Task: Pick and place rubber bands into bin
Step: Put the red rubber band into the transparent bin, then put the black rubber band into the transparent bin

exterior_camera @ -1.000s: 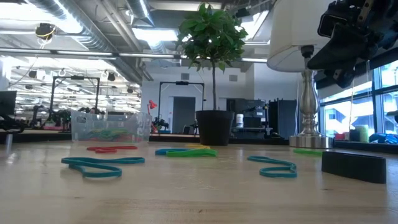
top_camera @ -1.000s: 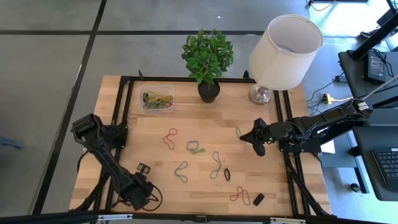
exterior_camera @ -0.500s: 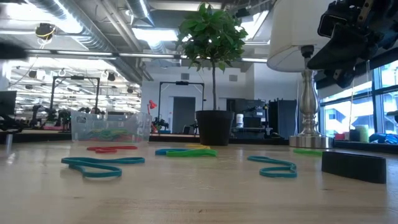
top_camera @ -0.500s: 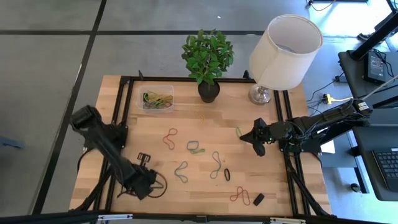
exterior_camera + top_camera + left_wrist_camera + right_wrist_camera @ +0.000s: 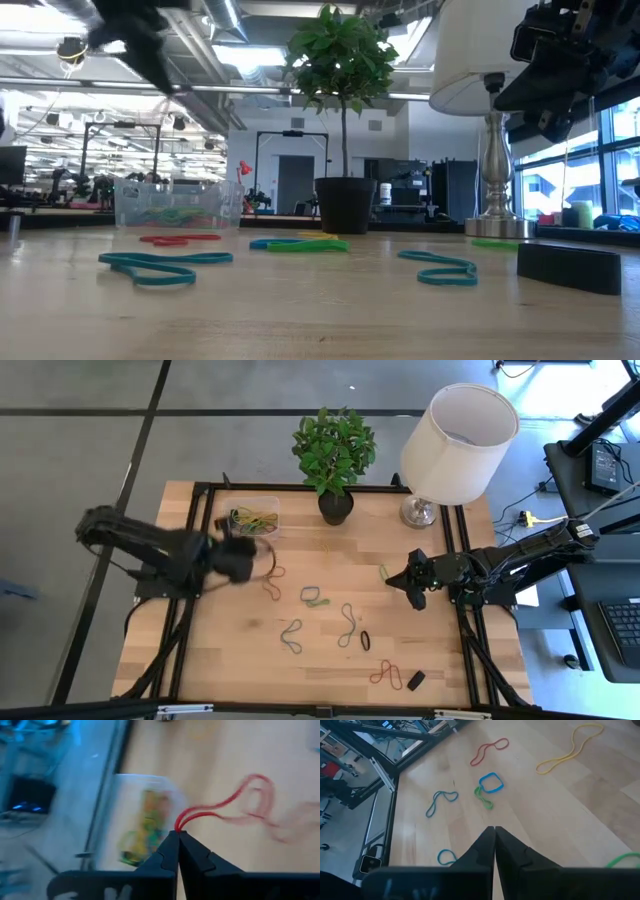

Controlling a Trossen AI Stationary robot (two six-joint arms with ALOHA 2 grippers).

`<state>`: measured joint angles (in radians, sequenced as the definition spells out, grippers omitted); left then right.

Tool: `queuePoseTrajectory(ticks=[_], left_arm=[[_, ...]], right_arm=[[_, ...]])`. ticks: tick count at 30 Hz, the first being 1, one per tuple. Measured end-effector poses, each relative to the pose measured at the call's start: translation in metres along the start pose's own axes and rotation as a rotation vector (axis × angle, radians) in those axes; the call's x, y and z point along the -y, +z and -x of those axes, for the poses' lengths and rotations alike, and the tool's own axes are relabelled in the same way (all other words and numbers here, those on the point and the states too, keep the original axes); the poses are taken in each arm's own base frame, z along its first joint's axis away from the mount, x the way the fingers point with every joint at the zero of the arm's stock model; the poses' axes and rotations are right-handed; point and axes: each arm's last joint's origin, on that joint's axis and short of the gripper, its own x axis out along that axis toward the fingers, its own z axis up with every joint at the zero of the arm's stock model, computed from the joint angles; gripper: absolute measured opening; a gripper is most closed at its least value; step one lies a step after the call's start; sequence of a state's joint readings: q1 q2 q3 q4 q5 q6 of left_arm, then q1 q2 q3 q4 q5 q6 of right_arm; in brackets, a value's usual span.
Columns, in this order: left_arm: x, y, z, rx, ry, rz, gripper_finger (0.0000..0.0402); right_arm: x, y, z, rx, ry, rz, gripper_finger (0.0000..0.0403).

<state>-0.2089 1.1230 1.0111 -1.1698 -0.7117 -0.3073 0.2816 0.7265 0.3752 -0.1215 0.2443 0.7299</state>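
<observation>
My left gripper [image 5: 254,556] hovers beside the clear bin [image 5: 250,518], shut on a red rubber band [image 5: 240,800]. The bin at the far left holds several yellow and green bands [image 5: 145,820]. Loose bands lie flat on the wooden table: red [image 5: 272,582], blue with green [image 5: 315,597], teal [image 5: 291,635], teal [image 5: 347,622], black [image 5: 365,640], red [image 5: 385,675], green [image 5: 383,572]. My right gripper [image 5: 411,586] waits shut above the table's right part, holding nothing. My left gripper pinches one end of the red band's loop [image 5: 179,825] between its two fingertips [image 5: 170,847]. The fingers slant down from the table's left side. The rest of the loop [image 5: 268,562] reaches out beyond the fingertips, lifted clear of the table.
A black plant pot [image 5: 336,506] with a green plant stands at the far middle, and a lamp [image 5: 455,440] at the far right. A small black block [image 5: 416,680] lies near the front edge. Black frame rails [image 5: 200,510] run along the table's sides.
My left gripper has risen from the table's near left corner and swung toward the far edge, up to the bin, turning as it went. The red band has come up off the table with it and now hangs clear. My right arm has kept still.
</observation>
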Motion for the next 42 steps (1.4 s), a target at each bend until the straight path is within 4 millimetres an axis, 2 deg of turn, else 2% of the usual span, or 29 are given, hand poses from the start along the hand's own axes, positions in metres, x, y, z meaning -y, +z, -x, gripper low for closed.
queuePoseTrajectory(ticks=[5, 10, 13, 17, 23, 27, 31, 36, 40, 42], left_arm=[[-0.046, 0.012, -0.036, -0.075, 0.07, -0.022, 0.0001], [-0.081, 0.013, -0.085, -0.123, -0.009, 0.023, 0.0001], [-0.092, 0.006, -0.114, -0.171, -0.096, 0.024, 0.0002], [-0.1, -0.001, -0.145, -0.264, -0.13, 0.045, 0.0003], [-0.103, -0.01, -0.174, -0.369, -0.145, 0.065, 0.0027], [-0.103, -0.01, -0.175, -0.378, -0.144, 0.095, 0.0066], [-0.104, -0.008, -0.164, -0.344, -0.132, 0.108, 0.0103], [-0.109, 0.002, -0.136, -0.282, -0.114, 0.148, 0.0124], [-0.112, 0.011, -0.109, -0.184, -0.091, 0.239, 0.012], [-0.11, 0.015, -0.094, -0.109, -0.136, 0.267, 0.0113]], right_arm=[[0.0, 0.0, 0.0, 0.001, 0.0, -0.028, 0.0017], [0.001, 0.001, 0.0, 0.03, -0.026, -0.068, 0.0017], [0.001, 0.002, 0.0, 0.046, -0.041, -0.101, 0.0017], [0.001, 0.002, 0.0, 0.047, -0.04, -0.109, 0.0017], [0.001, 0.002, 0.0, 0.057, -0.048, -0.15, 0.0017], [0.002, 0.002, 0.0, 0.067, -0.057, -0.161, 0.0016], [0.002, 0.002, 0.0, 0.067, -0.058, -0.157, 0.0016], [0.002, 0.002, 0.0, 0.067, -0.058, -0.156, 0.0016], [0.002, 0.002, 0.0, 0.067, -0.058, -0.145, 0.0016], [0.002, 0.002, 0.0, 0.066, -0.058, -0.125, 0.0016]])
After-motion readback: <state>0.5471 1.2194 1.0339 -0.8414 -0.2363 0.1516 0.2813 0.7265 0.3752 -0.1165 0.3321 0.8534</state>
